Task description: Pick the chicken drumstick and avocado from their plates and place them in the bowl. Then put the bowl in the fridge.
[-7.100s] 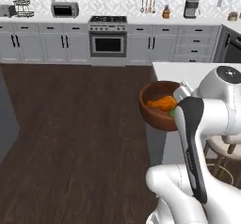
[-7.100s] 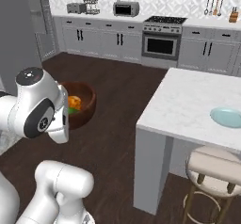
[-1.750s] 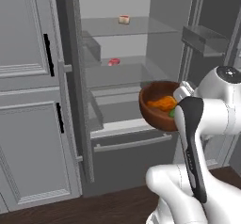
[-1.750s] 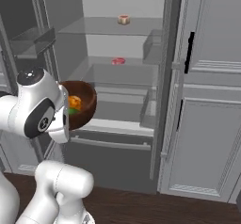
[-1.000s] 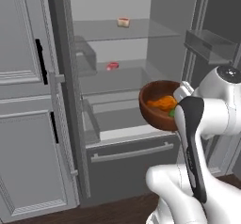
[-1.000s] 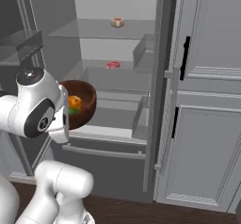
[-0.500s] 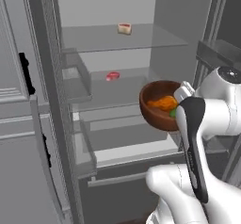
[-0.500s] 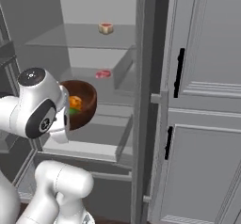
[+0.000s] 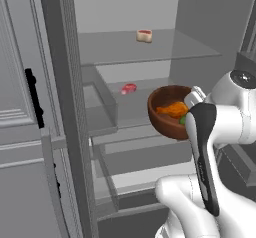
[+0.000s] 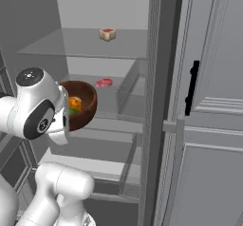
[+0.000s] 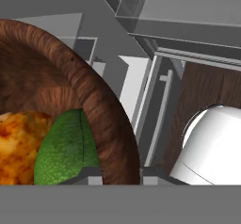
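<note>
The bowl (image 9: 167, 113) is held up in front of the open fridge (image 9: 130, 52), clamped by its rim in the gripper (image 9: 192, 102), whose jaws are closed on the near edge. In the hand view the wooden rim (image 11: 103, 119) is seen curving up from the fingertips, with the inside of the bowl to their left.

Inside the bowl, just past the gripper, the avocado (image 11: 66, 150) lies against the wall, and the drumstick (image 11: 16, 145) is touching it on the far side. Both are also seen from the right base view, the green avocado (image 10: 72, 111) under the orange drumstick (image 10: 74, 102).

Beyond the bowl, a small red piece of food (image 9: 128, 88) rests on a middle glass shelf, and higher up a pale cube with a red top (image 9: 144, 35) sits on the upper shelf (image 9: 150, 49). Below the gripper, clear drawers (image 9: 135, 154) are seen. A grey cabinet door with a black handle (image 10: 192, 87) stands well off to the gripper's right.
</note>
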You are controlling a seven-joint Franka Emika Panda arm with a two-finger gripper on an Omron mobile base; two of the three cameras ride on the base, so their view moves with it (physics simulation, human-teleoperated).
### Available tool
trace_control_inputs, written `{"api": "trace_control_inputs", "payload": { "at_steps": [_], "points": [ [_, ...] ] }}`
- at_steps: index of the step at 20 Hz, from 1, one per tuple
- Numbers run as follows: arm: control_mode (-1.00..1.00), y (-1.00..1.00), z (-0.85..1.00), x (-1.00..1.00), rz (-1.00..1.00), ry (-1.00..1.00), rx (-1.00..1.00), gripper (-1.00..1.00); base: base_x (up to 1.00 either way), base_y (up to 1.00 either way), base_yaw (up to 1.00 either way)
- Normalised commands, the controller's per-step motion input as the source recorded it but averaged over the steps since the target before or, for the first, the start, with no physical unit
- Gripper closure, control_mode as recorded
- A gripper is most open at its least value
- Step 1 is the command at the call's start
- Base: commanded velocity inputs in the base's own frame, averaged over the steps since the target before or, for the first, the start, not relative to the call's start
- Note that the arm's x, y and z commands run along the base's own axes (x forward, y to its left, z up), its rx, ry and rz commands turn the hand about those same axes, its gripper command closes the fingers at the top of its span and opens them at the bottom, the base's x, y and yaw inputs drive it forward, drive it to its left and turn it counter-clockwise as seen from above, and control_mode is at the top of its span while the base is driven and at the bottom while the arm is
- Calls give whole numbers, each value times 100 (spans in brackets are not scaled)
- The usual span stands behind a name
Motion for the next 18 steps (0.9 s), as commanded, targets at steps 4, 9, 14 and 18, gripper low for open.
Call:
{"api": "trace_control_inputs", "payload": {
  "at_steps": [4,9,14,18],
  "points": [
    [100,0,0,0,0,0,0,100,74,-1,4],
    [100,0,0,0,0,0,0,100,49,0,0],
    [100,0,0,0,0,0,0,100,30,0,0],
    [100,0,0,0,0,0,0,100,4,0,0]
  ]
}}
